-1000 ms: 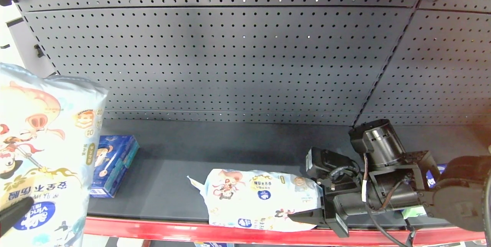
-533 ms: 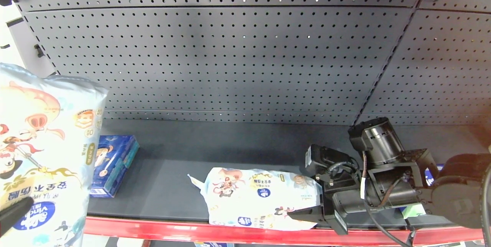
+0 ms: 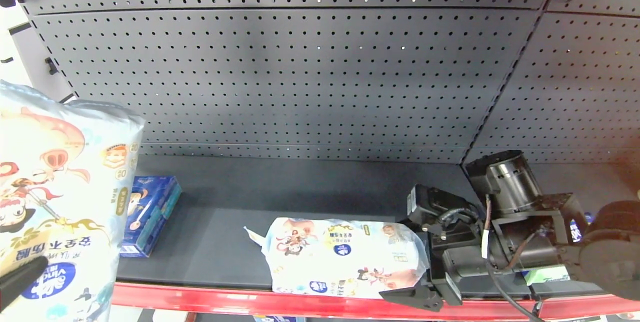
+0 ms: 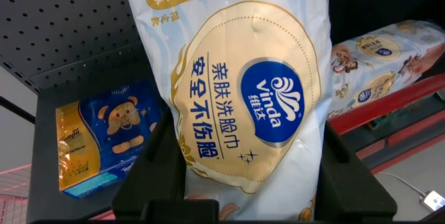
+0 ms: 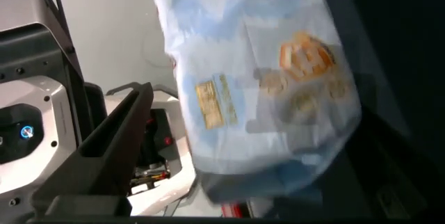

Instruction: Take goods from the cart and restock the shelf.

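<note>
Two tissue packs are showing, alike in their cartoon print, along with one blue box (image 3: 149,214). The first pack (image 3: 55,202) is standing upright at the far left in front of the shelf (image 3: 300,187), off its surface, with its long axis running up and down and its print upside down. The left hand (image 4: 236,182) is clamping it, one black finger on either side of its lower part. The second pack (image 3: 345,257) is lying on its side on the shelf by the red front edge (image 3: 225,301), its long axis running left to right along that edge. The right hand (image 5: 264,120) is spread wide around this pack's right end, and its near finger (image 5: 104,158) is standing apart from the wrapper. The box is lying flat at the shelf's left, well apart from the second pack and just beside the first.
</note>
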Robot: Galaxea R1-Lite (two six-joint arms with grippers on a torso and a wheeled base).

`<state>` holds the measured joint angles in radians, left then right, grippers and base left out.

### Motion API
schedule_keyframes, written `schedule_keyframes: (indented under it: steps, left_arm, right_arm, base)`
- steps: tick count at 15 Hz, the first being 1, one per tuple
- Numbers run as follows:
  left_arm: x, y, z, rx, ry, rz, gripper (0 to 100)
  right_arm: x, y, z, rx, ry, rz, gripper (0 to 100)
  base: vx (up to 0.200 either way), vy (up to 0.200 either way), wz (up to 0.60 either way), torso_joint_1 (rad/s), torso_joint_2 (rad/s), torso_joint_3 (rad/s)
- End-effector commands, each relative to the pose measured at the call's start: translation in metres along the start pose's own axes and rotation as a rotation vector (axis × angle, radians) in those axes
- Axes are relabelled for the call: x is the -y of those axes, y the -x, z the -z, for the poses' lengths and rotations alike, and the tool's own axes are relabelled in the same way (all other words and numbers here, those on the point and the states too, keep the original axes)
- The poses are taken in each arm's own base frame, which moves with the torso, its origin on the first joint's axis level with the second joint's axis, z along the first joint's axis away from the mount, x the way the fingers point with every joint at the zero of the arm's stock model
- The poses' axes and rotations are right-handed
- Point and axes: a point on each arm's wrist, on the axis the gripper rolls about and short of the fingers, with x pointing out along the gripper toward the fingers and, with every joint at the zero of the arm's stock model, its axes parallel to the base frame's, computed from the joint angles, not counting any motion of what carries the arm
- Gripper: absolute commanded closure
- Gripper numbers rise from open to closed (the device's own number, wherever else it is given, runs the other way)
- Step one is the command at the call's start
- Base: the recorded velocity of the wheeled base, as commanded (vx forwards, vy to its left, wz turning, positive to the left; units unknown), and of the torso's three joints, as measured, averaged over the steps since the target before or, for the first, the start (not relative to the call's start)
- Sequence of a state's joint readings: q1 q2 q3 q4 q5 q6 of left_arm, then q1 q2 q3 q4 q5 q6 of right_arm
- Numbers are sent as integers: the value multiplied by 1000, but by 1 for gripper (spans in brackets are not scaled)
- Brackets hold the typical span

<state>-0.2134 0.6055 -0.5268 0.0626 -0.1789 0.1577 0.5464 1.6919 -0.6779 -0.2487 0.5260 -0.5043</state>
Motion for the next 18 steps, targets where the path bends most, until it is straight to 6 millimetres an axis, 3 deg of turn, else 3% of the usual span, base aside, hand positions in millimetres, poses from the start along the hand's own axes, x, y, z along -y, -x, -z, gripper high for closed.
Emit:
schedule_keyframes:
  steps: [1, 3, 4, 5, 6, 9, 13, 18]
  left_arm:
    - [-2, -8, -1, -31, 5, 7, 100]
    - [-3, -16, -1, -64, 9, 18, 100]
    - [-4, -23, 0, -94, 15, 25, 100]
    - [-4, -23, 0, -94, 15, 25, 100]
    - [-6, -35, -1, -140, 6, 40, 100]
    - [-10, -63, -13, -193, -77, 83, 100]
    - [-15, -108, -29, -223, -189, 245, 100]
    - [-26, -188, -42, -209, -473, 419, 100]
  right_arm:
    - [-6, 33, 7, 36, -10, 73, 0]
    - [-16, 62, 16, 71, -16, 136, 0]
    - [-34, 88, 27, 112, -14, 186, 0]
    - [-34, 88, 27, 112, -14, 186, 0]
    - [-65, 120, 55, 153, -27, 303, 0]
    - [-106, 159, 76, 300, -126, 585, 0]
    - [-146, 169, 101, 409, -245, 967, 0]
    - [-161, 159, 121, 424, -257, 1071, 0]
  base:
    - [0, 0, 0, 0, 0, 0]
    - [0, 0, 0, 0, 0, 0]
    - [0, 0, 0, 0, 0, 0]
    - [0, 0, 0, 0, 0, 0]
    - [0, 0, 0, 0, 0, 0]
    - [0, 0, 0, 0, 0, 0]
    - [0, 0, 0, 0, 0, 0]
    - [0, 0, 0, 0, 0, 0]
